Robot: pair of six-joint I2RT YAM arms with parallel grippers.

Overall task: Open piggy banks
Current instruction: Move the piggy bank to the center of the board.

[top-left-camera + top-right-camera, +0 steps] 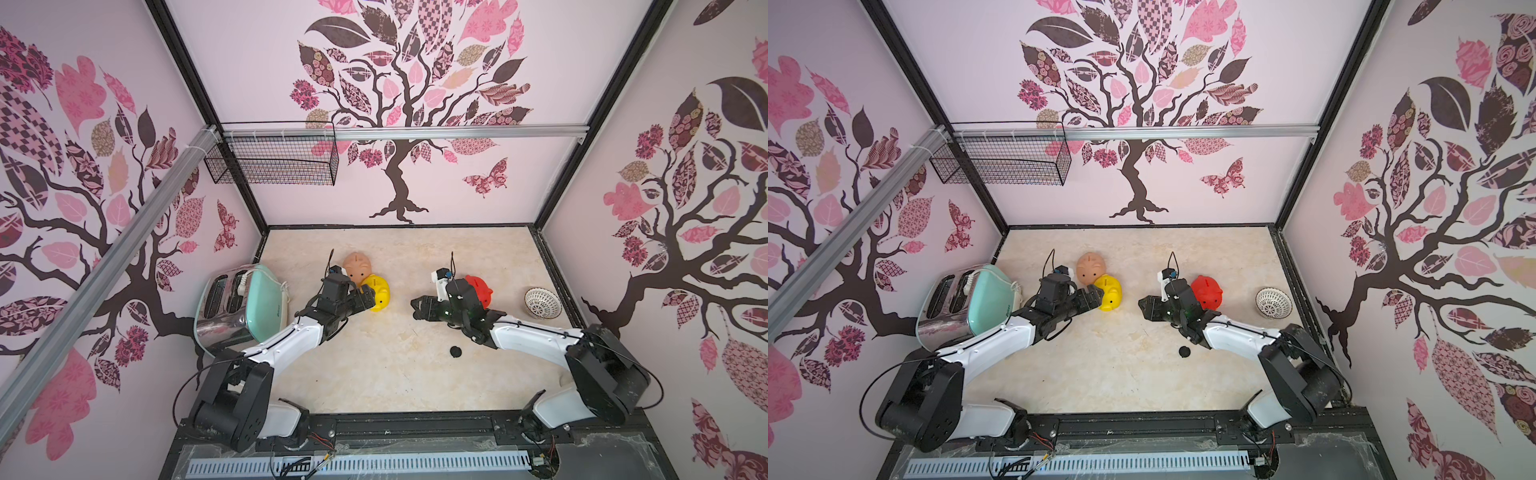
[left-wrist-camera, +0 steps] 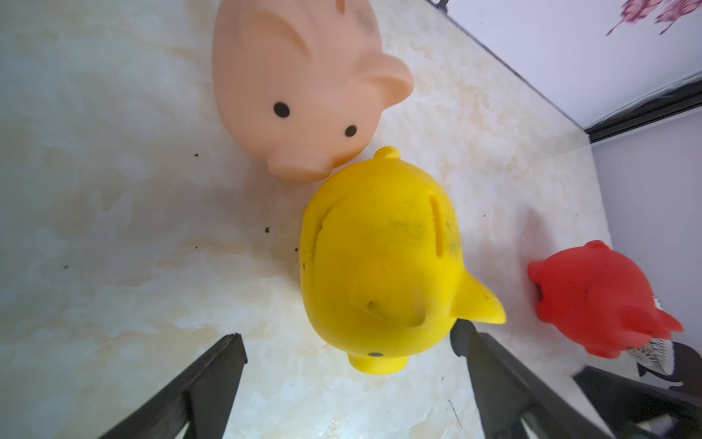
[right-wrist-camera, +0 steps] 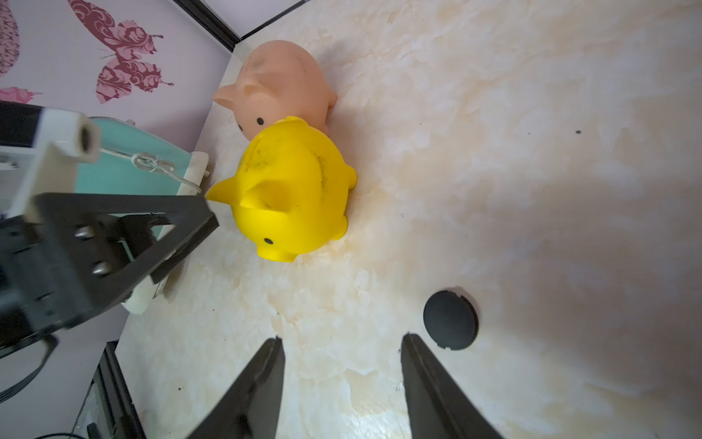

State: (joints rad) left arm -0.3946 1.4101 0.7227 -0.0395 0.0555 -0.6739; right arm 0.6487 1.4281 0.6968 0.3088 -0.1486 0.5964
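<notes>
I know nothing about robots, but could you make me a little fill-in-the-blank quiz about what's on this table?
1. The left hand, beside the yellow piggy bank, is wide ____.
2. The loose round plug lying on the table is ____ in colour.
3. The lattice bowl near the red piggy bank is ____.
Missing words: open; black; white.

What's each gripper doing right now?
Left gripper: open, either side of the yellow piggy bank's head, not clamped.
Right gripper: open, holding nothing.
</notes>
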